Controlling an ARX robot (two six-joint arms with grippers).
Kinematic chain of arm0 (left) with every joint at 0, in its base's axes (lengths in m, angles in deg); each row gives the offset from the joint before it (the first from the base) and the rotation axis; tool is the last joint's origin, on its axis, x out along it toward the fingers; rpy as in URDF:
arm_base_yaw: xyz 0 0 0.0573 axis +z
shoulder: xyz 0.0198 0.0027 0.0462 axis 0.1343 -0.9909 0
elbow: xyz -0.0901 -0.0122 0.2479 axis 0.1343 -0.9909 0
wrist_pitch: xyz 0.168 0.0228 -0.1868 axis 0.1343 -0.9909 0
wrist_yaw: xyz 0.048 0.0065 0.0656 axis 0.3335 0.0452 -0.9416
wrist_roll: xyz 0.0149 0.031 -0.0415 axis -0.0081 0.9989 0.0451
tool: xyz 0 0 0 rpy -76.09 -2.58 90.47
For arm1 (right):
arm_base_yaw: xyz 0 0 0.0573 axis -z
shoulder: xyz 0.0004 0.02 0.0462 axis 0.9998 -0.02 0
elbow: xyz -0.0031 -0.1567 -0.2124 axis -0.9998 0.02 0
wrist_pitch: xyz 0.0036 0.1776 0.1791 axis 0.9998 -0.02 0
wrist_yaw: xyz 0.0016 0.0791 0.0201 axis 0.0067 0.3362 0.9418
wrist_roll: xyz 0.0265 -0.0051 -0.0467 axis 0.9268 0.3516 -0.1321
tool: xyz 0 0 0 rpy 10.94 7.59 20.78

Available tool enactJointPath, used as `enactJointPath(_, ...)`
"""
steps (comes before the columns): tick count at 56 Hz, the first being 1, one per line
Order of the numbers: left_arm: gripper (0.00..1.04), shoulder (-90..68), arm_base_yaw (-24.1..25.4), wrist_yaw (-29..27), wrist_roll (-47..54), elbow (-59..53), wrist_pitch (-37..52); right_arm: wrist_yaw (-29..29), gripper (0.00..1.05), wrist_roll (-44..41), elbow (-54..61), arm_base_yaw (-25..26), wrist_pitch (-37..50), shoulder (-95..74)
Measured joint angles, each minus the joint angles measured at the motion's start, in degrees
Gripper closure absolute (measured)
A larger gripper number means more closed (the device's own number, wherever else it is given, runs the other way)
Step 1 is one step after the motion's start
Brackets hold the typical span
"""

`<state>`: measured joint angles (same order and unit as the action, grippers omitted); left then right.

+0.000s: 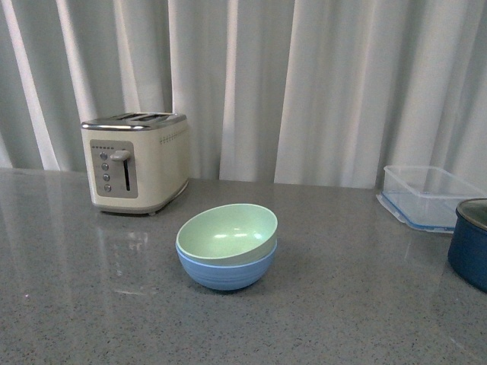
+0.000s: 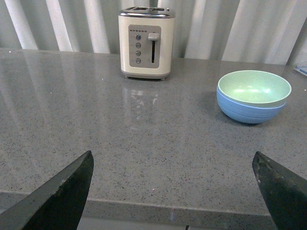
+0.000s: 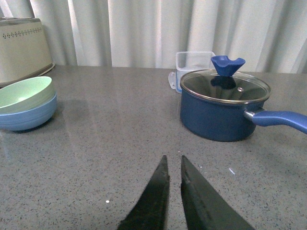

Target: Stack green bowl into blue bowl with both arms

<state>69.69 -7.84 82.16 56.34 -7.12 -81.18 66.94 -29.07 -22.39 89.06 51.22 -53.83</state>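
Note:
The pale green bowl (image 1: 226, 233) sits nested inside the light blue bowl (image 1: 226, 271), slightly tilted, in the middle of the grey counter. The left wrist view shows the same pair, green bowl (image 2: 253, 87) in blue bowl (image 2: 251, 109), far from my left gripper (image 2: 172, 165), which is open with nothing between its fingers near the counter's front edge. In the right wrist view the green bowl (image 3: 25, 93) rests in the blue bowl (image 3: 28, 115), well away from my right gripper (image 3: 173, 163), which is shut and empty above the counter. Neither arm appears in the front view.
A cream toaster (image 1: 135, 161) stands behind the bowls to the left. A clear plastic container (image 1: 428, 195) and a dark navy pot (image 1: 469, 243) with a glass lid (image 3: 224, 85) and long handle (image 3: 280, 120) sit at the right. Curtains hang behind the counter.

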Motion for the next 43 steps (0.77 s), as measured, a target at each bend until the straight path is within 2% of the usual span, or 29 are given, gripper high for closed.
enactJointPath(7, 0.07, 0.0, 0.0, 0.0, 0.0, 0.0, 0.0, 0.0, 0.69, 0.0, 0.0, 0.0, 0.0, 0.0)
enactJointPath(12, 0.07, 0.0, 0.0, 0.0, 0.0, 0.0, 0.0, 0.0, 0.47, 0.0, 0.0, 0.0, 0.0, 0.0)
enactJointPath(16, 0.07, 0.0, 0.0, 0.0, 0.0, 0.0, 0.0, 0.0, 0.32, 0.0, 0.0, 0.0, 0.0, 0.0)
enactJointPath(24, 0.07, 0.0, 0.0, 0.0, 0.0, 0.0, 0.0, 0.0, 0.09, 0.0, 0.0, 0.0, 0.0, 0.0)
enactJointPath(43, 0.07, 0.0, 0.0, 0.0, 0.0, 0.0, 0.0, 0.0, 0.1, 0.0, 0.0, 0.0, 0.0, 0.0)
